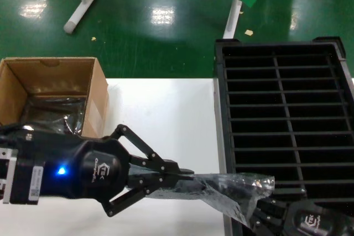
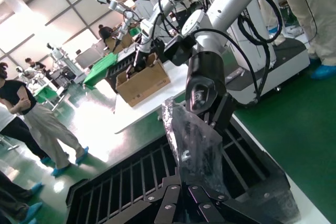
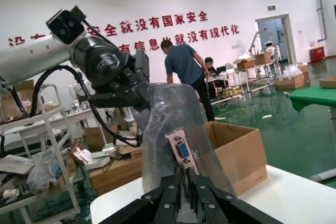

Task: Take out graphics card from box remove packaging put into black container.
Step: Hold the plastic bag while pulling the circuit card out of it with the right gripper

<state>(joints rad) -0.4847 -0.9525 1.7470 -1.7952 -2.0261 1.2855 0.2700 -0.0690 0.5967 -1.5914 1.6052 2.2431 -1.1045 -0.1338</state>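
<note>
Above the worktop, both end effectors, left and right, clench the bag. We judge unbagging underway; next, slide out the card.

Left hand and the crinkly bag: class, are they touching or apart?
Touching. In the head view the left hand is shut on one end of the packaging, the plastic pinched between its fingertips; the right wrist view shows the same grip.

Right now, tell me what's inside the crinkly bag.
Inside the packaging, the graphics card's silver bracket with its blue port shows. The board itself is hidden by crinkled plastic and gripper fingers.
</note>
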